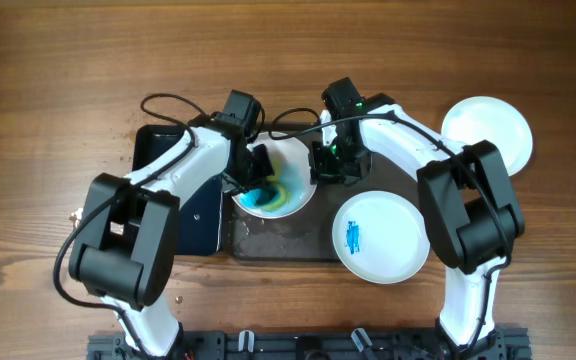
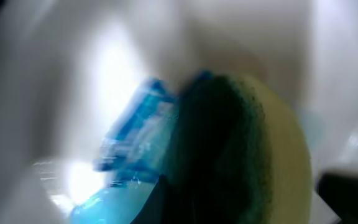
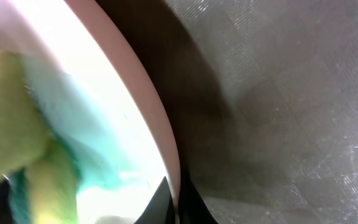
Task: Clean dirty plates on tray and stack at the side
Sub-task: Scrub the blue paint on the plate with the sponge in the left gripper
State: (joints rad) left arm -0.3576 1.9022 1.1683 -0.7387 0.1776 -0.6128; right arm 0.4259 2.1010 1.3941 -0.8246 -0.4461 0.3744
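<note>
Legible text, labels, brands, numbers, signs: none in any view.
Nearest item: blue smear [image 1: 353, 236] on the plate [image 1: 396, 248] at 5 o'clock in the overhead view; shapeless, no letters or digits.
Both wrist views: too blurred to read anything.

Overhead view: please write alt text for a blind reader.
Two robot arms work on a blue-smeared white plate on a dark grey tray: the left gripper presses a yellow sponge into it, the right gripper holds its rim. A second plate with a blue mark lies at the tray's right end; a clean plate sits on the table.
</note>
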